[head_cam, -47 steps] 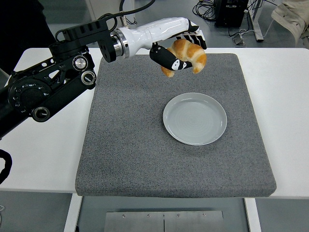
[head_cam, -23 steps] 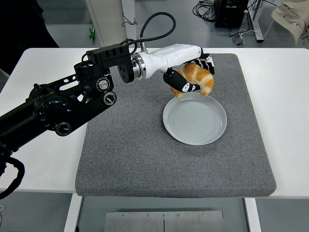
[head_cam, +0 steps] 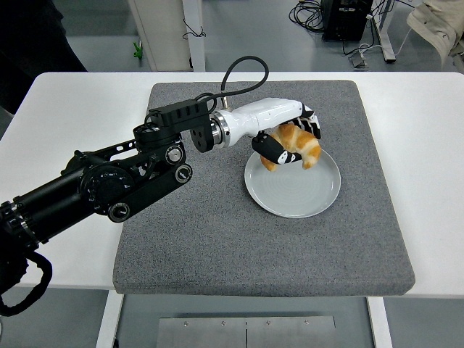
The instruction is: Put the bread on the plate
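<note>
I see the left hand [head_cam: 290,141] curled around the croissant [head_cam: 296,144] — thumb under it, fingers over the top; the pastry sits low over the far part of the grey plate [head_cam: 297,196], though I cannot tell whether it touches the surface; the plate lies on the grey mat [head_cam: 217,239] covering the white table [head_cam: 65,217] — the right arm is nowhere in my view.

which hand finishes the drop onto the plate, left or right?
Left. The left hand already grips the bread and holds it over the far part of the plate, so it likely only needs to lower and let go. No right arm is in view.
</note>
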### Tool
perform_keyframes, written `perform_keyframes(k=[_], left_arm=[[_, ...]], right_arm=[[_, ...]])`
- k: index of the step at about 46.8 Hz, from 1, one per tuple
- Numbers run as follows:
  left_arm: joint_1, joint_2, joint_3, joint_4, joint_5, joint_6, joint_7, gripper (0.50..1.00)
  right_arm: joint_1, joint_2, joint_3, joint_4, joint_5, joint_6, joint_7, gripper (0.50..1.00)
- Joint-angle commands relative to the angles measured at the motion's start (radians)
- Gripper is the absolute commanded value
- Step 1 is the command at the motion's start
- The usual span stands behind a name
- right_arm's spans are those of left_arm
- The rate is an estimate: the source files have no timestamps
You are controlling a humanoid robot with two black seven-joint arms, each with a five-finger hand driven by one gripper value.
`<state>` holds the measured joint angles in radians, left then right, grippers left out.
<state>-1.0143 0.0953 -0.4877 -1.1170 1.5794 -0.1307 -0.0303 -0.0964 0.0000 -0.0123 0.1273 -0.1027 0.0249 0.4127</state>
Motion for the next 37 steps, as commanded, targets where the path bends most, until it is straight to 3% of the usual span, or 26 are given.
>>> perform_keyframes(k=[1, 37], left_arm=[[0.002, -0.003, 0.035, 0.016, -0.007, 0.034, 0.000, 0.502], [0.065, -0.063, 0.055, 0.109, -0.016, 0.080, -0.002, 0.504]], right_arm=[[0.000, 0.000, 0.000, 0.000, 0.000, 0.000, 0.000, 1.000], [0.000, 0.000, 0.000, 0.000, 0.000, 0.001, 0.000, 1.000]])
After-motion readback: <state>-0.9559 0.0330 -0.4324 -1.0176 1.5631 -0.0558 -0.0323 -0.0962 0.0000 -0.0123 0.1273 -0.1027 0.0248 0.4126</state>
